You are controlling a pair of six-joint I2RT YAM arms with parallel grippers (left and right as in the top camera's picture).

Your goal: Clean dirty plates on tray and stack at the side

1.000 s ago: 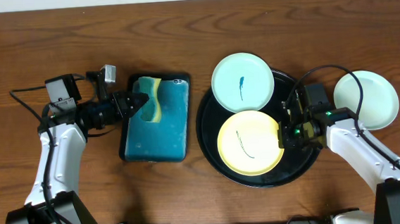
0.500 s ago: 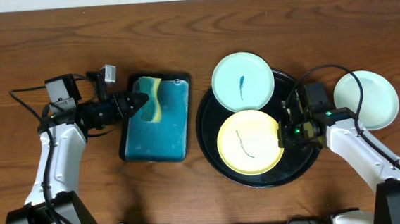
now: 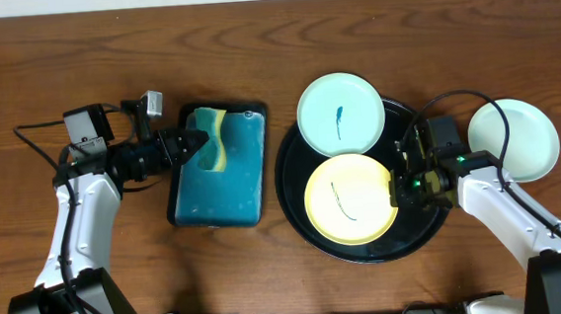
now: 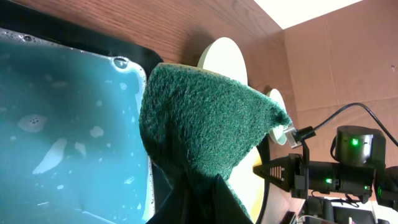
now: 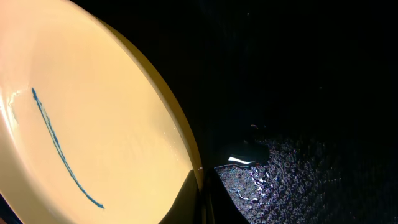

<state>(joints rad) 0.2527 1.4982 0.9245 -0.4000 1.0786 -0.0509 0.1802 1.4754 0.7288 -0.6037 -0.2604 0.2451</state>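
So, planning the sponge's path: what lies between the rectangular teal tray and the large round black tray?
Overhead view: only a narrow strip of bare wooden table; the rectangular teal tray and round black tray don't touch.

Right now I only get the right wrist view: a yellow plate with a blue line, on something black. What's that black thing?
Observer: A big round black tray; the yellow plate lies in it.
Visitor: Any other plates?
Observer: Two pale ones: a blue-marked plate overlapping the tray's far edge, and a plain plate on the table, right of it.
Visitor: And the other arm?
Observer: The left gripper holds a sponge over a wet teal tray.
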